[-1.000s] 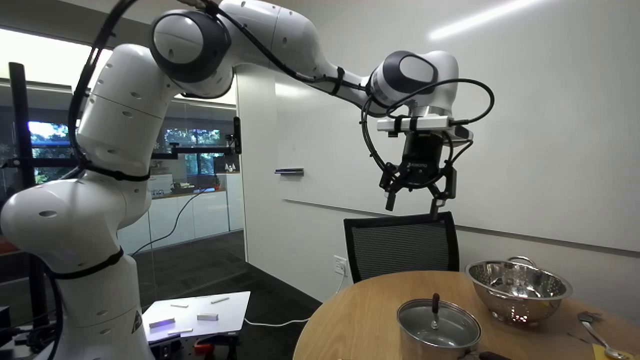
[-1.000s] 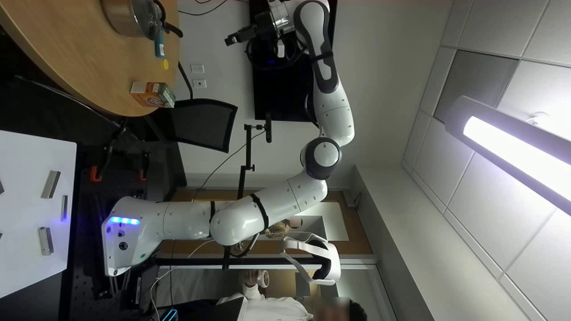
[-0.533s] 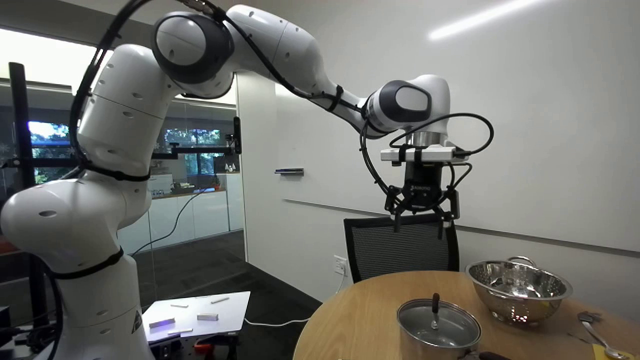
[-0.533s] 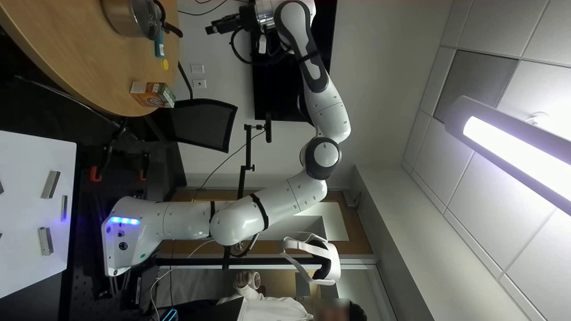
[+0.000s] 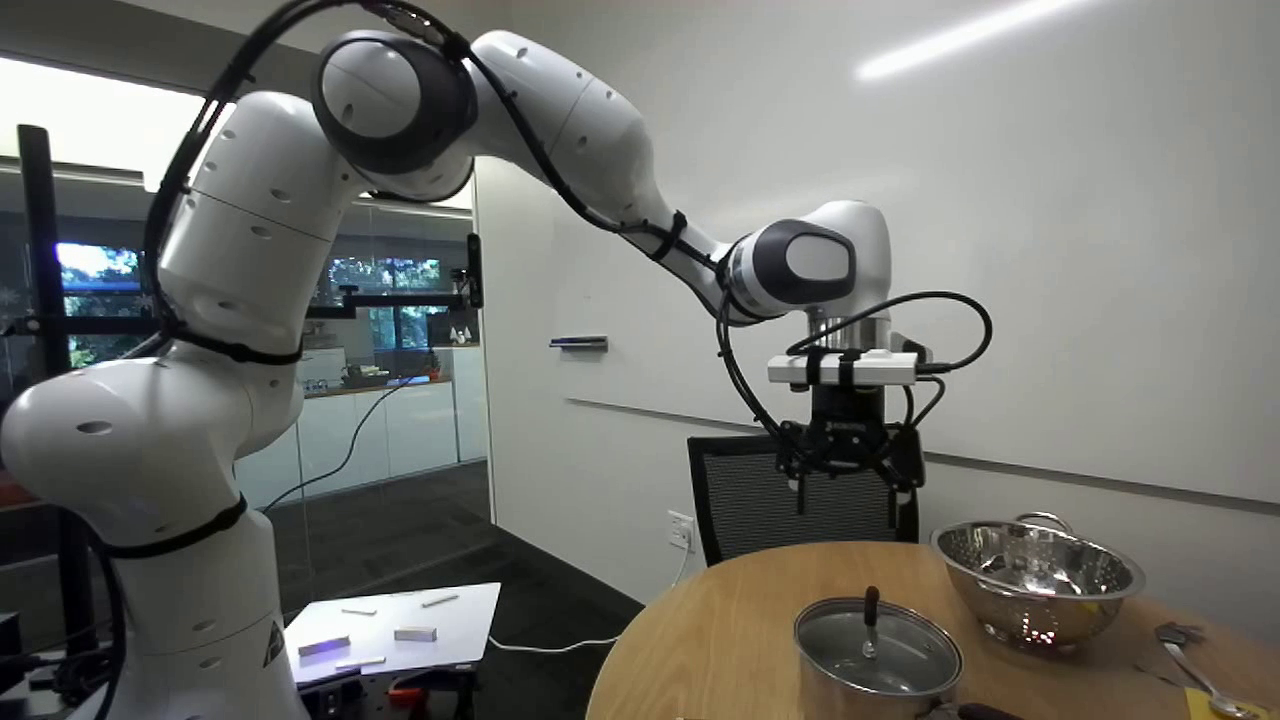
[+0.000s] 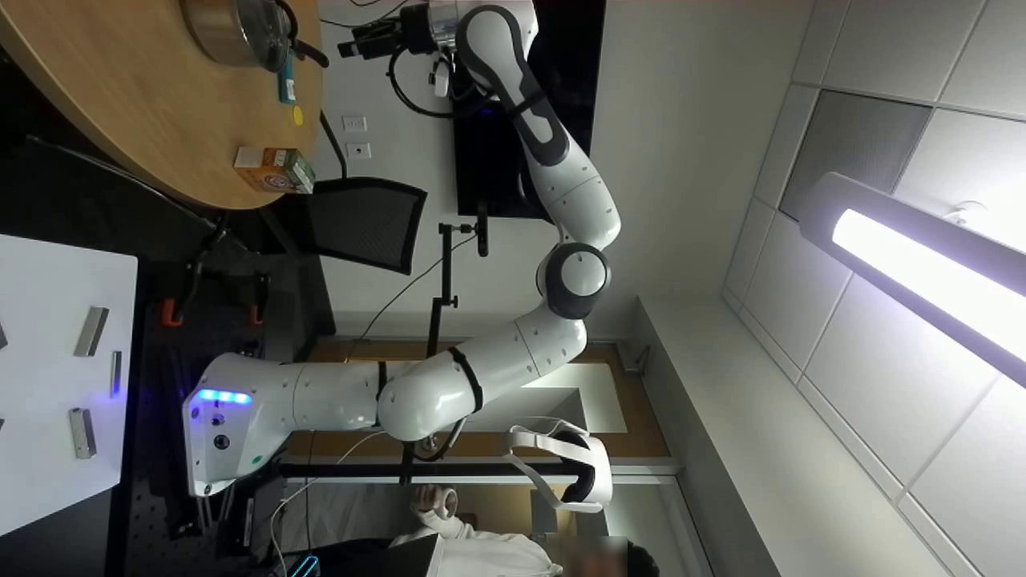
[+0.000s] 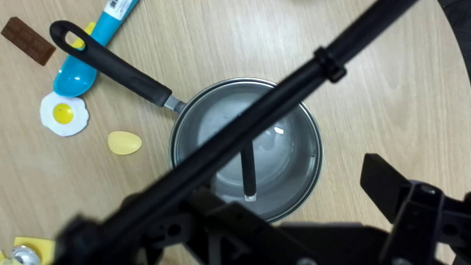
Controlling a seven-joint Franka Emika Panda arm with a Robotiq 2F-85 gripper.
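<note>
Hovering above the counter (image 5: 690, 650): gripper (image 5: 847, 503), jaws spread.
Lidded pot (image 7: 272, 165) stands on the counter below, apart from the jaws; wrist view shows its black handle (image 7: 121, 73) crossing over a blue scoop (image 7: 75, 75). Yellow oval piece (image 7: 124, 142) near the pot; steel colander (image 5: 1040, 615) also near it in an exterior view.

Silvery pot (image 6: 218, 30) upright on wooden table (image 5: 715, 630), glass lid (image 5: 905, 657) in place
</note>
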